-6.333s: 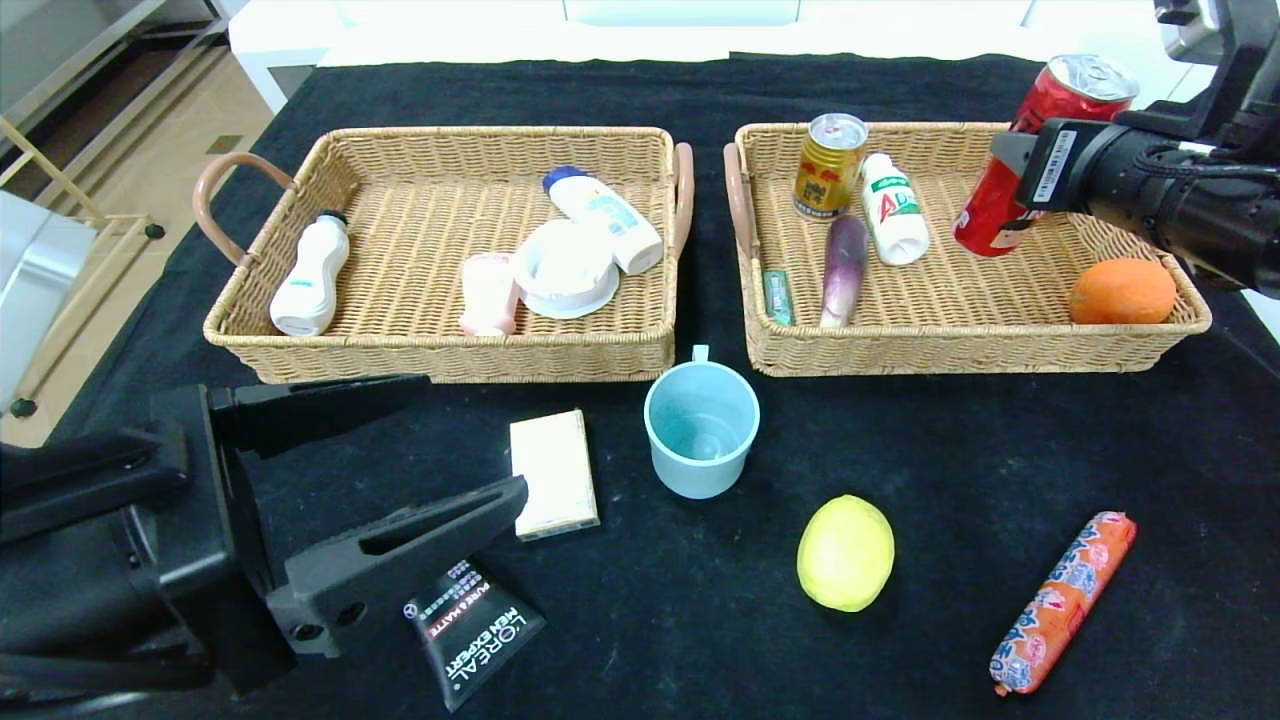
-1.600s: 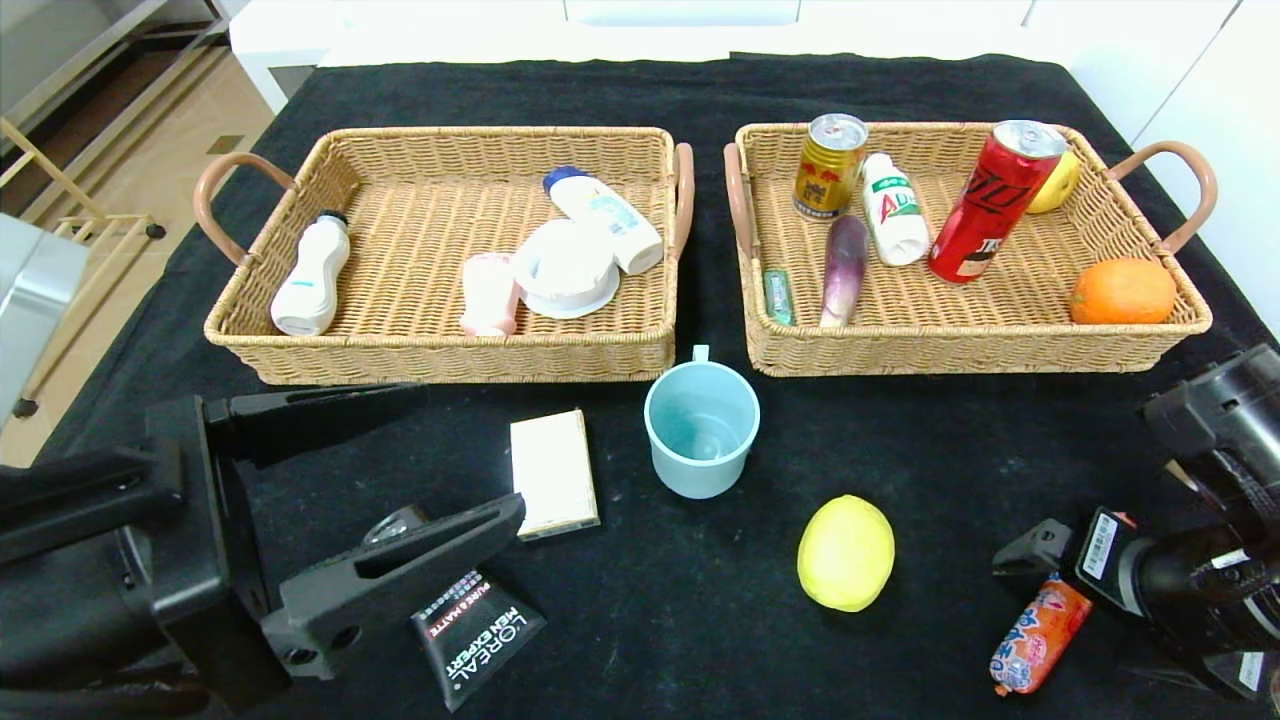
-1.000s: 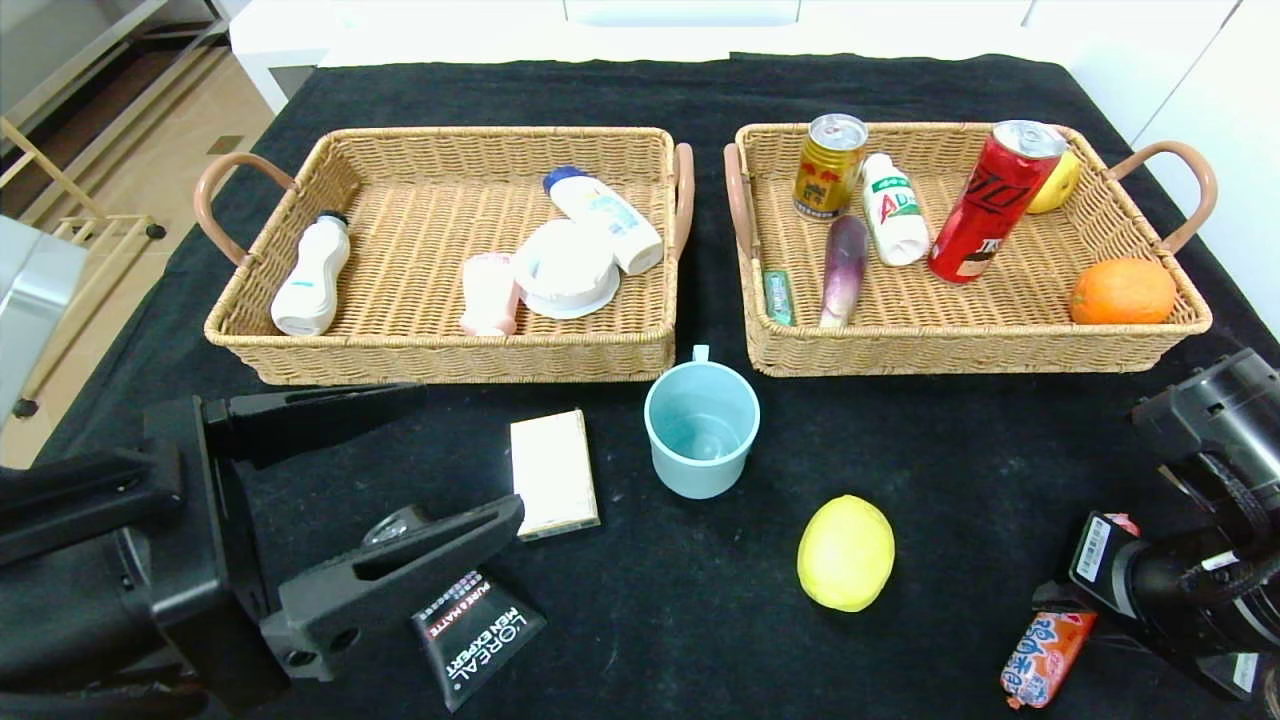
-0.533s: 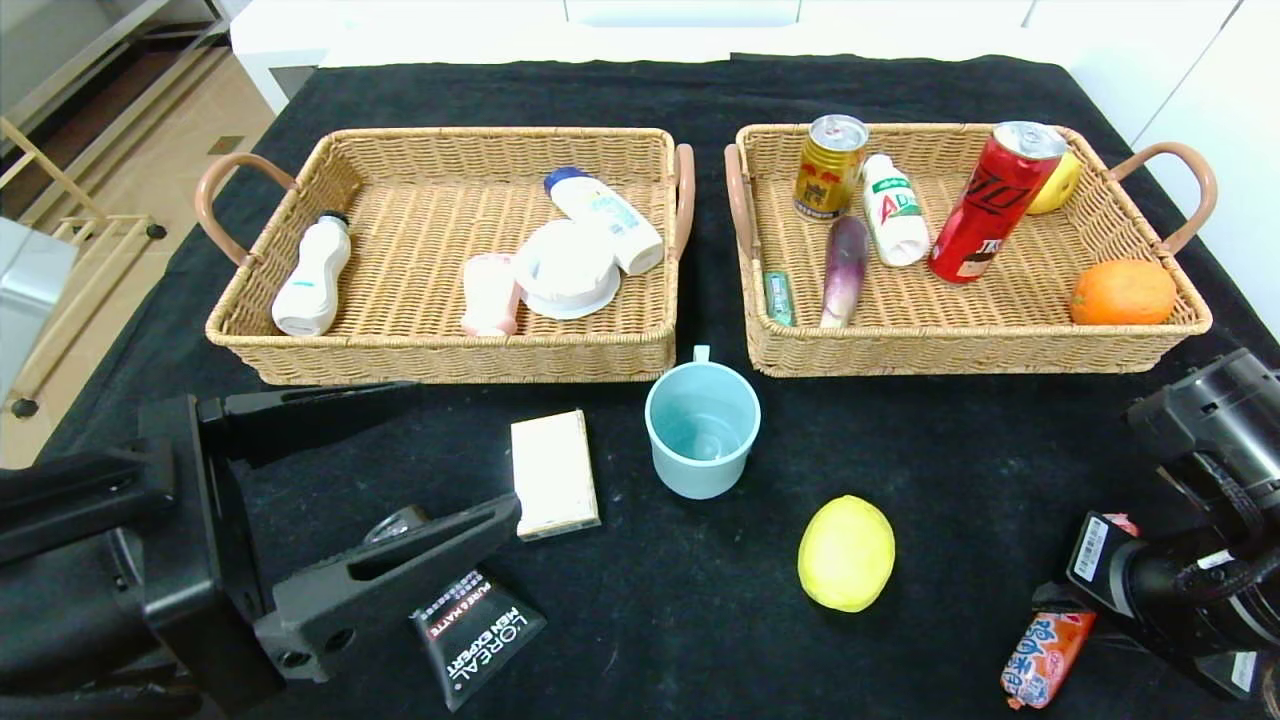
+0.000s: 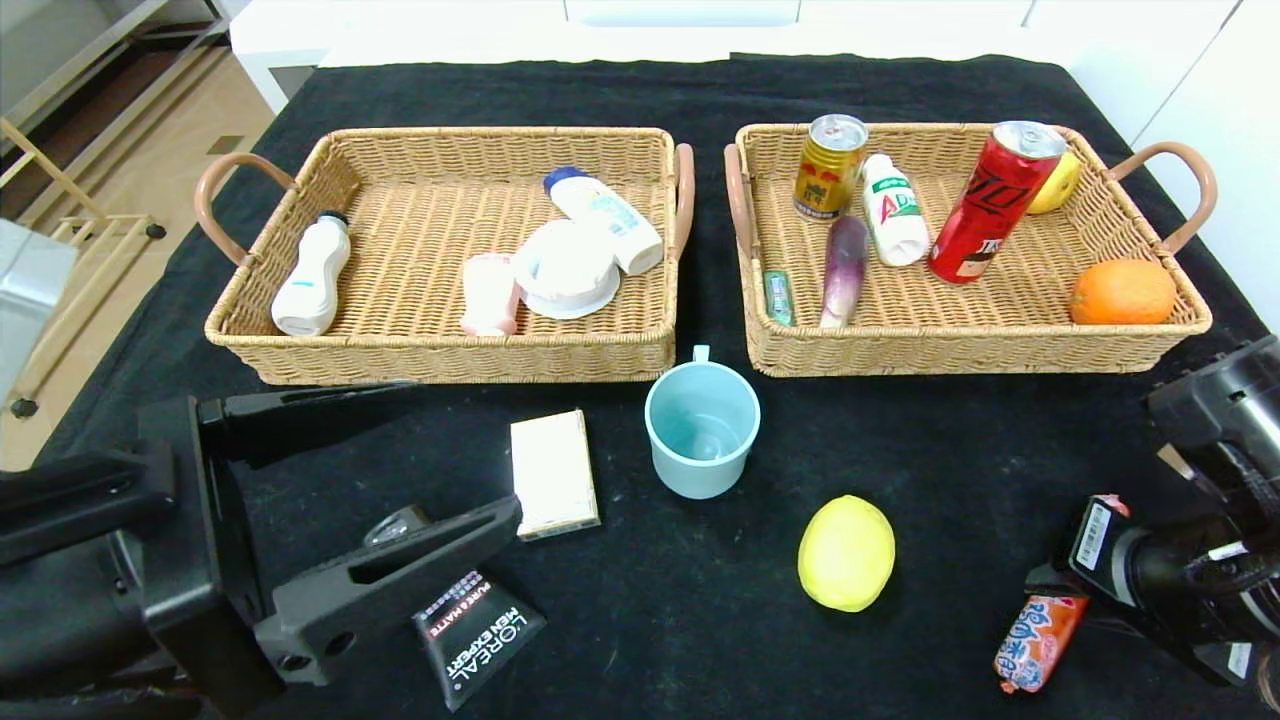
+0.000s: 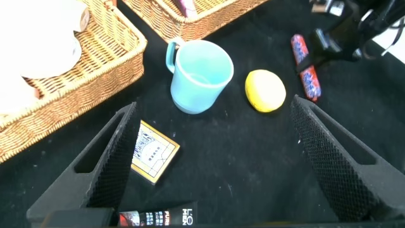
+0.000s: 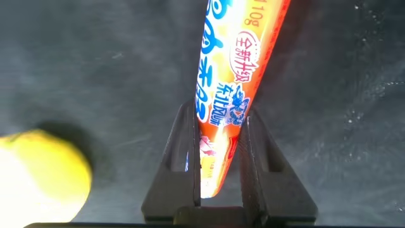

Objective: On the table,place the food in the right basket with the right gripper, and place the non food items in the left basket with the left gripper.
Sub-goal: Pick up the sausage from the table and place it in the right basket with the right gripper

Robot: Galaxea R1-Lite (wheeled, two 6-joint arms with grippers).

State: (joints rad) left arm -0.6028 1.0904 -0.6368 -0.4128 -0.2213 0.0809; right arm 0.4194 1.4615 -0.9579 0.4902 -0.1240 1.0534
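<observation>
Since half a second ago the right hand (image 5: 1058, 590) has tipped slightly, and the sausage (image 5: 1033, 642) clenched in it now hangs a little steeper. Its two fingers (image 7: 188, 166) press either side of the orange wrapper (image 7: 229, 95), near one end. A lemon (image 5: 846, 552) lies on the black worktop (image 5: 930, 450) just beside this hand, toward the left hand. The right basket (image 5: 960, 350) sits well beyond it. The left hand (image 5: 340, 480) hovers with fingers spread wide, released, above a black tube (image 5: 475, 630) and a white box (image 5: 553, 474).
</observation>
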